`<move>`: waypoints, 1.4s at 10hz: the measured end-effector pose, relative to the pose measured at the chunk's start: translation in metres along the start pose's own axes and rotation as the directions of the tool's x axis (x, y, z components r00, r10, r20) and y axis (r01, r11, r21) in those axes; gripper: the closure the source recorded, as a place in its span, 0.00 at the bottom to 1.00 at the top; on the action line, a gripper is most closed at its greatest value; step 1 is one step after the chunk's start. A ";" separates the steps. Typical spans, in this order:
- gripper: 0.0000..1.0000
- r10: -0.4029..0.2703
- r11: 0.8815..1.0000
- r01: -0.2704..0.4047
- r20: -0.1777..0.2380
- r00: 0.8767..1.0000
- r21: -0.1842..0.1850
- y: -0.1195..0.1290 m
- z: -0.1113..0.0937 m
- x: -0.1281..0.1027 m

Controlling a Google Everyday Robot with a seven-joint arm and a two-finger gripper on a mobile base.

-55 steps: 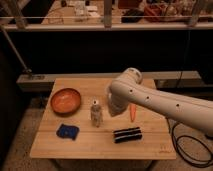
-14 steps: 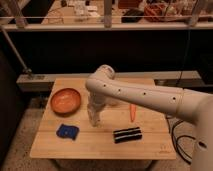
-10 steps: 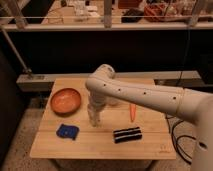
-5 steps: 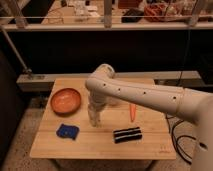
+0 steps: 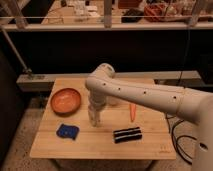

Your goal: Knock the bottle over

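My white arm reaches in from the right across the wooden table (image 5: 150, 147) and bends down at its elbow. The gripper (image 5: 95, 110) hangs at the table's middle, right over and against the bottle (image 5: 94, 120). The bottle is slim and pale grey-beige and seems to stand upright. Only its lower part shows below the gripper; its neck and cap are hidden.
An orange bowl (image 5: 66, 100) sits at the left. A blue object (image 5: 67, 131) lies at the front left. A black striped object (image 5: 127, 135) lies at the front middle. An orange carrot (image 5: 133, 111) lies right of centre. A pale cup (image 5: 114, 101) peeks out behind the arm.
Since 5.5 s ago the arm has swung left and the gripper has come over the bottle. Over the last second nothing has visibly moved.
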 end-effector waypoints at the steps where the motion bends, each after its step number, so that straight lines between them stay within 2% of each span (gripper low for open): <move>1: 1.00 0.001 1.000 -0.001 -0.002 1.000 0.000 0.000 -0.001 0.000; 14: 1.00 0.024 1.000 -0.024 -0.014 1.000 -0.009 0.002 -0.005 0.003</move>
